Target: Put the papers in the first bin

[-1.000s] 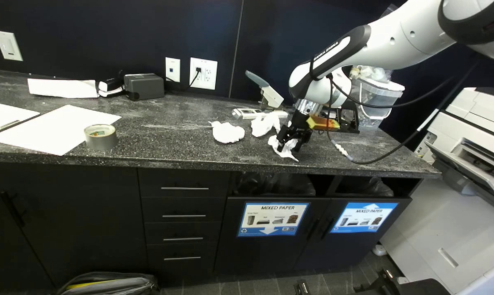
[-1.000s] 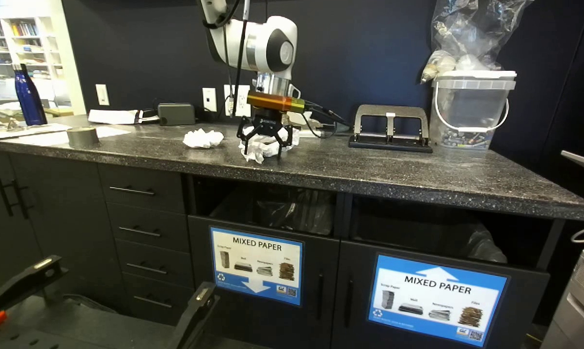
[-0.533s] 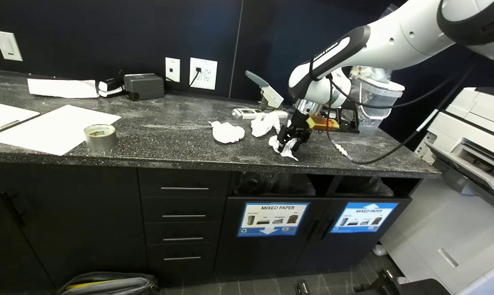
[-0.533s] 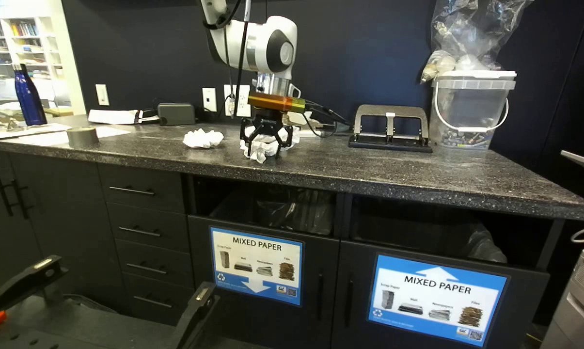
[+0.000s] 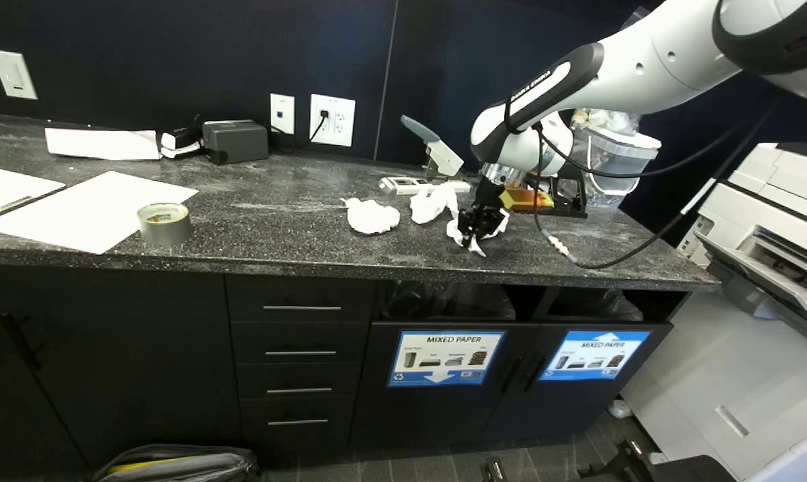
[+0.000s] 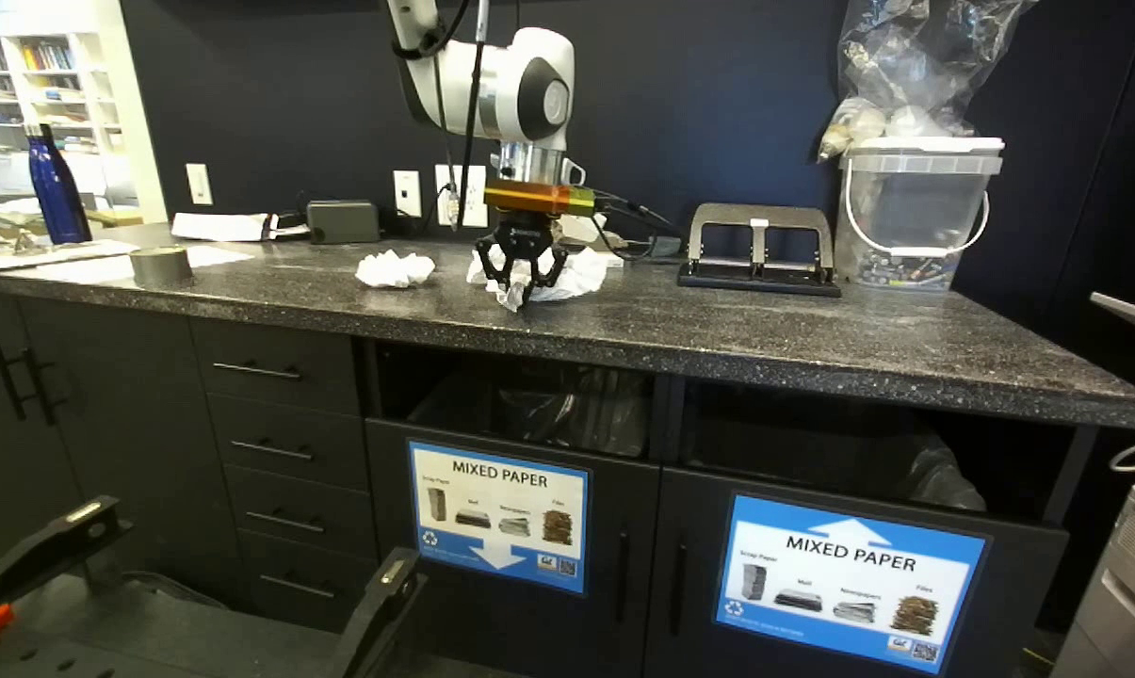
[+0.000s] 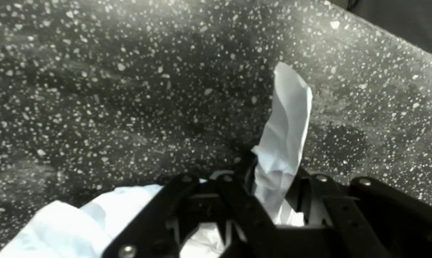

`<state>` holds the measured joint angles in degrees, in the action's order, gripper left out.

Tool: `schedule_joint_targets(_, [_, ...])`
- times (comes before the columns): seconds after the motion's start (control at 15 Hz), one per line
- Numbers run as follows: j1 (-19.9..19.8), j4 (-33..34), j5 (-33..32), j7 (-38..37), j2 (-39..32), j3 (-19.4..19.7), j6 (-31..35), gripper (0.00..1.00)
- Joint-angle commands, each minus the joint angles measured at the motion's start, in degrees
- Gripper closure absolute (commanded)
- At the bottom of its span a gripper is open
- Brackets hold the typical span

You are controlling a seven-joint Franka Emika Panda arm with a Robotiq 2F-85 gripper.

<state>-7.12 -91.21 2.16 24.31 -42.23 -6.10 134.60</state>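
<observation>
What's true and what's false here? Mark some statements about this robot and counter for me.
The gripper is closed on a crumpled paper wad. True.
Every sign arrow points down. False: one MIXED PAPER sign has an up arrow.
A separate wad lies on the counter, apart from the gripper. True.
The blue water bottle lies on its side. False: it stands upright.
The hole punch stands near the clear plastic bucket. True.

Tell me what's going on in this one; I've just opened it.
A robot arm has its end effector closed on a crumpled paper wad; whether the wad is clear of the counter, I can't tell. Two more wads lie on the counter nearby. All three are outside the bin openings below, so none of them is binned yet.
</observation>
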Motion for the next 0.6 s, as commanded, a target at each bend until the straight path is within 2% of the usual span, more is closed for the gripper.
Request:
schedule_joint_targets(0.0, [2.8, -1.2, -4.0, -4.6, 0.4, 3.5, 0.8, 0.89])
schedule_joint_targets(0.33, [5.1, -5.7, -10.0, -10.9, 4.5, 7.8, -0.5, 0.82])
schedule_joint_targets(0.53, [5.0, -11.1, -12.7, -14.1, 8.5, 10.2, 0.1, 0.84])
